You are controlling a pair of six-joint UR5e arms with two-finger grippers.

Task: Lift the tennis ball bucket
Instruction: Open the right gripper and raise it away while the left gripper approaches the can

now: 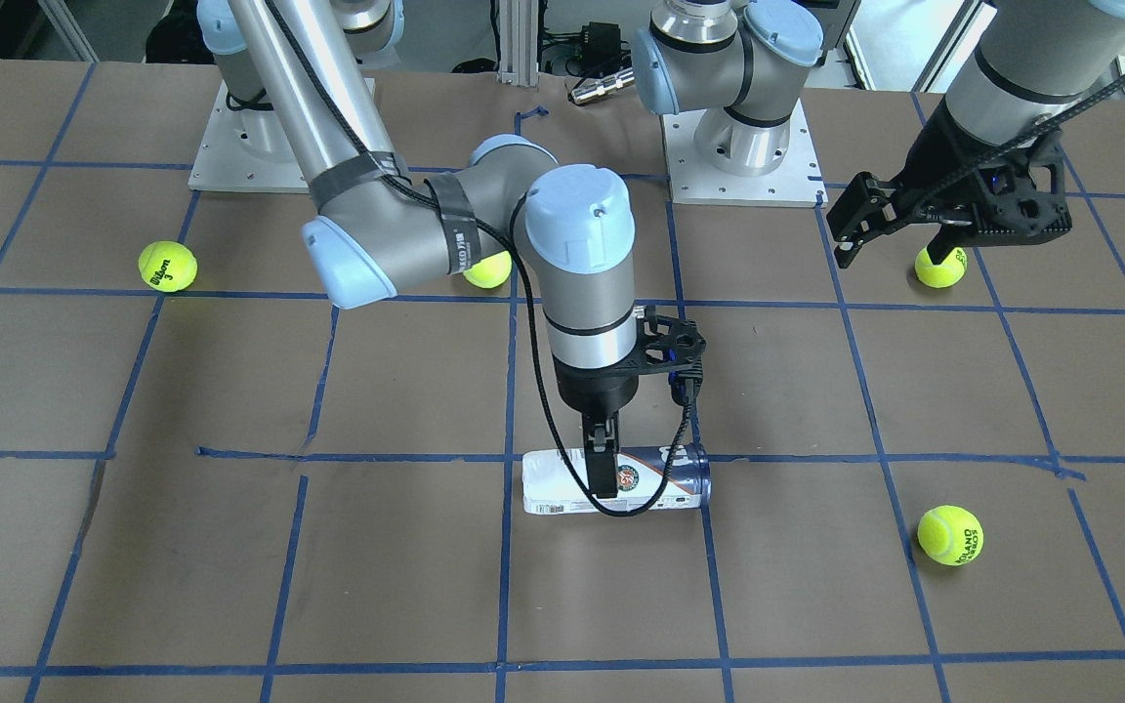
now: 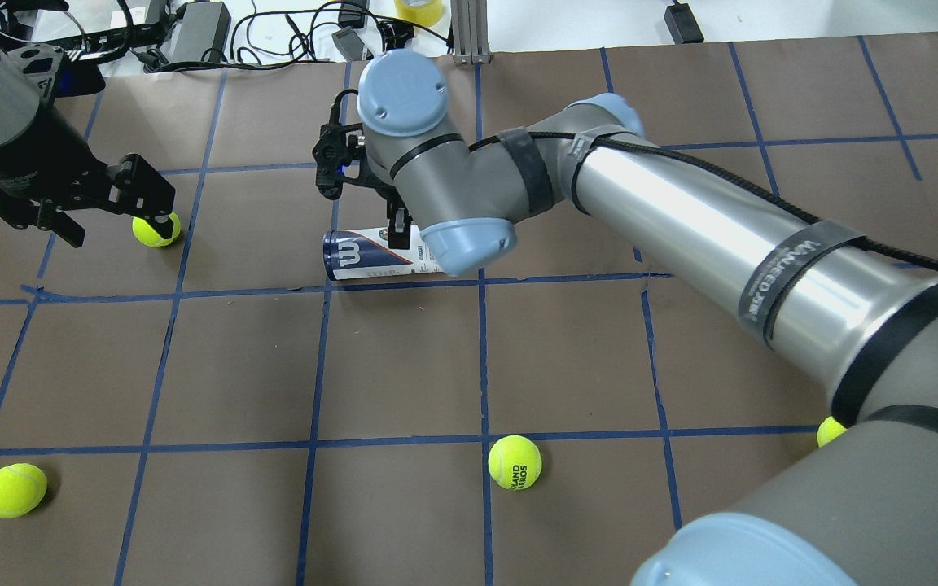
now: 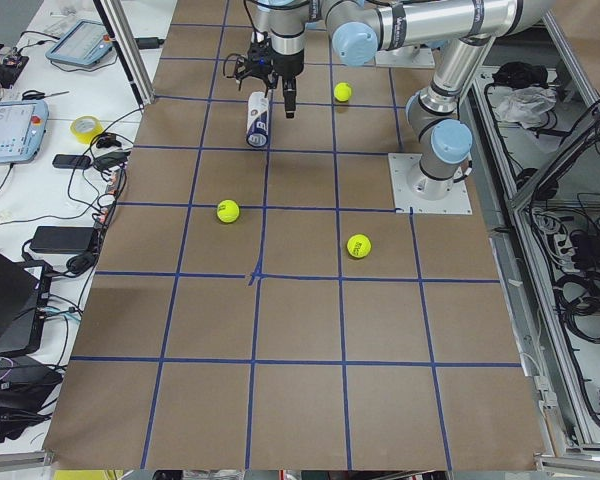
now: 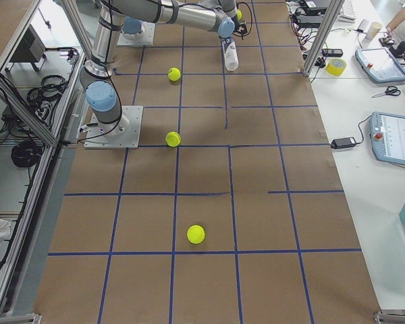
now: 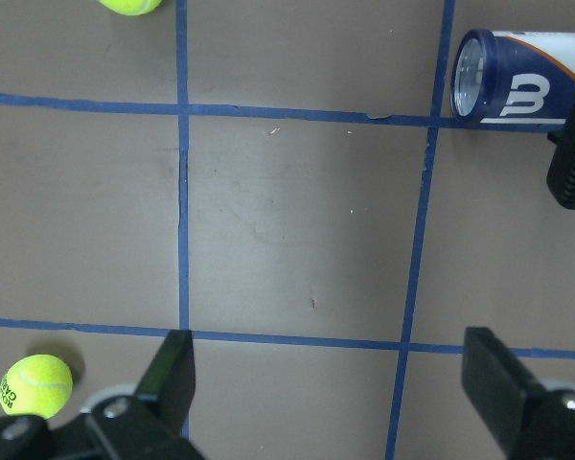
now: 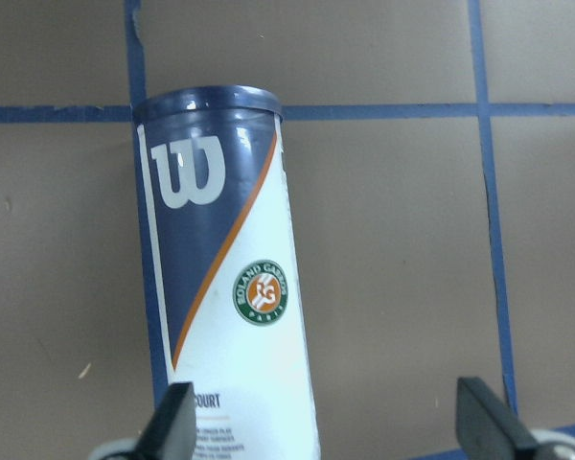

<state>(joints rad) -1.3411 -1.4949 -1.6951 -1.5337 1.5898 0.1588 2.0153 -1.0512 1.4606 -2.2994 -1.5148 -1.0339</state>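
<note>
Table [image 1: 230, 586]: tennis ball bucket [image 1: 553, 483] lies flat near centre, navy end at 3 o'clock in the front view. Right pincer [image 6: 331, 417] is wide open and empty over the white label. In the wrist view the bucket looks off-centre toward 9 o'clock, overlapping that finger. Suggest: shift toward 9, straddle, close mid-length, lift level. Left pincer [image 5: 331, 355] is open, empty, well apart.

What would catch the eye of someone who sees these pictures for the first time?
Most striking is the big right arm stretched over the brown, blue-taped table, with its open right gripper down at the tennis ball bucket, which lies on its side near the table's middle. Next come the bright yellow-green tennis balls scattered around, one of them just beside the open left gripper.
</note>
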